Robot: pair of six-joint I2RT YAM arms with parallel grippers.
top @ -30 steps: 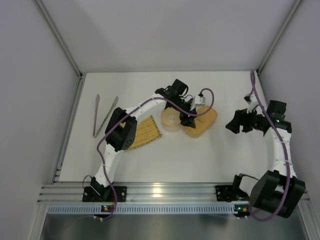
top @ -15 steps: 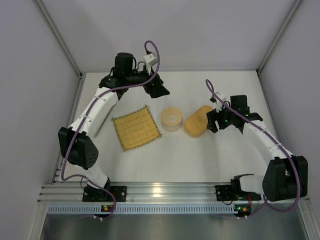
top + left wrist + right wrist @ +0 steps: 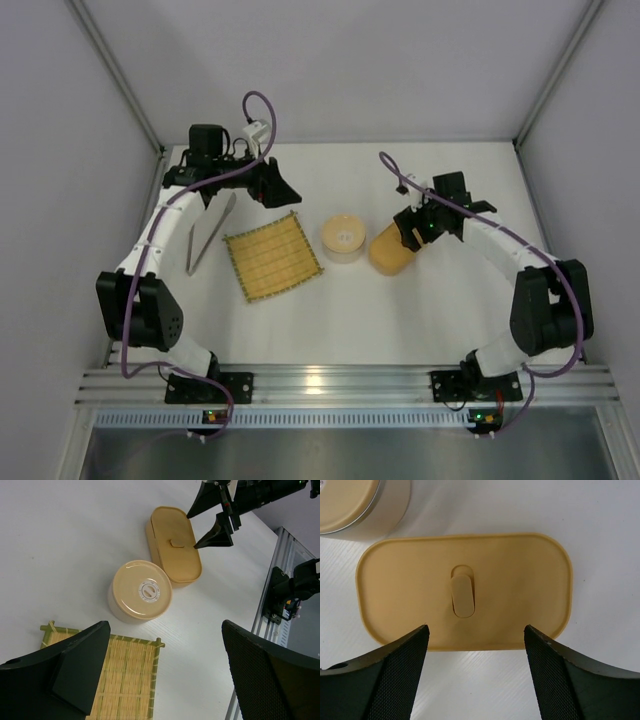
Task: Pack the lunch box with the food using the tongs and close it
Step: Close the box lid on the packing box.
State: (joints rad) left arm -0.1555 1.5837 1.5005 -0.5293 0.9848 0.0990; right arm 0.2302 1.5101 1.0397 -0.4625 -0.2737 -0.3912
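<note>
Lunch box (image 3: 465, 550) lid: smooth matt tan plastic. Round tub (image 3: 141, 591): same plastic, slight sheen. Mat (image 3: 127, 680): split bamboo, ribbed. Tongs (image 3: 190, 262): dull grey metal. Table (image 3: 60, 540): white, matt. Right end effector (image 3: 475, 630) pads (image 3: 395, 680): black, fine-meshed.

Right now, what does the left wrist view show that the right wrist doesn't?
Only the left wrist view: the square woven yellow bamboo mat and the left hand. Only the right wrist view: nothing new, only the lid's centre tab closer. Both: the closed tan-orange oblong plastic lunch box, the round tan lidded container beside it, the open right hand over the lid.
</note>
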